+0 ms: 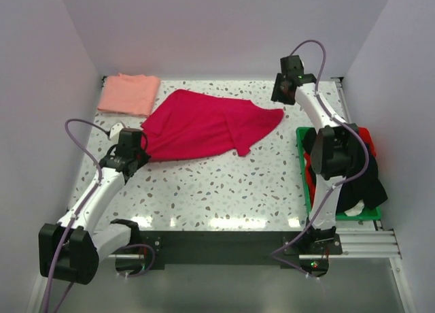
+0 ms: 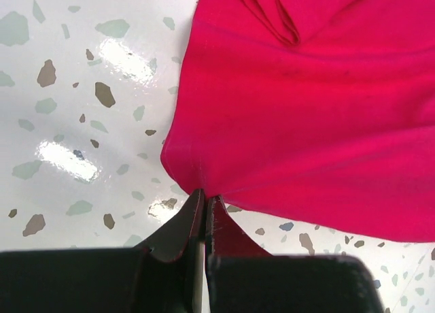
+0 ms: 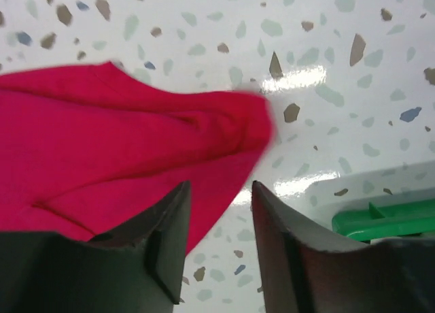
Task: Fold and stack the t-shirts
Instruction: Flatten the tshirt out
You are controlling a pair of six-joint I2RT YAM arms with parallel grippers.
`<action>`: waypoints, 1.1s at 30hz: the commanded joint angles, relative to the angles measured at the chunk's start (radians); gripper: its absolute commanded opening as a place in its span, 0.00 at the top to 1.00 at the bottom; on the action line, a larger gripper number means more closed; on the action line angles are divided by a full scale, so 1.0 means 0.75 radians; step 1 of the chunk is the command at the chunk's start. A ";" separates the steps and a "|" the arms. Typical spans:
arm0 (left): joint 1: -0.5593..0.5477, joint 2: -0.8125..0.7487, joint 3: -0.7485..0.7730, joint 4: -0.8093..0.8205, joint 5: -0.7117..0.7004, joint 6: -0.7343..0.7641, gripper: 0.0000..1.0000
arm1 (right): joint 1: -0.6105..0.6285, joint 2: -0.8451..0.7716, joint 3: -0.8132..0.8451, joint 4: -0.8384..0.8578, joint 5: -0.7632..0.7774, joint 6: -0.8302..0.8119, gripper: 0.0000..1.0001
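The speckled white surface is carrying everything in view. The crimson t-shirt is lying rumpled and partly spread across its far half, running from left of centre out to a narrow tip on the right. One flap of cloth is pointing toward the near edge.

The left arm is reaching in from the near left corner, and the right arm is stretching out along the right side. The green tray is sitting at the right edge, just a little apart from the crimson cloth. It is holding a heap of dark clothes with bits of red and white showing, and the right arm's elbow is hanging over it.

The pink t-shirt is lying folded in the far left corner, just beside the crimson one. I cannot tell whether the two are touching.

The left jaws are pressing together, clamped on the near left corner of the crimson t-shirt, a little above the surface, with creases fanning out from the pinch. The right jaws are standing apart and gripping nothing, hovering over the right tip of the crimson t-shirt. The cloth's edge is showing blurred there, and a corner of the green tray is peeking in at the right.
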 commanded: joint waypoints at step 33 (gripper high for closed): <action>0.035 -0.071 -0.043 0.016 0.033 0.038 1.00 | 0.532 0.213 -0.193 0.113 0.059 -0.069 0.41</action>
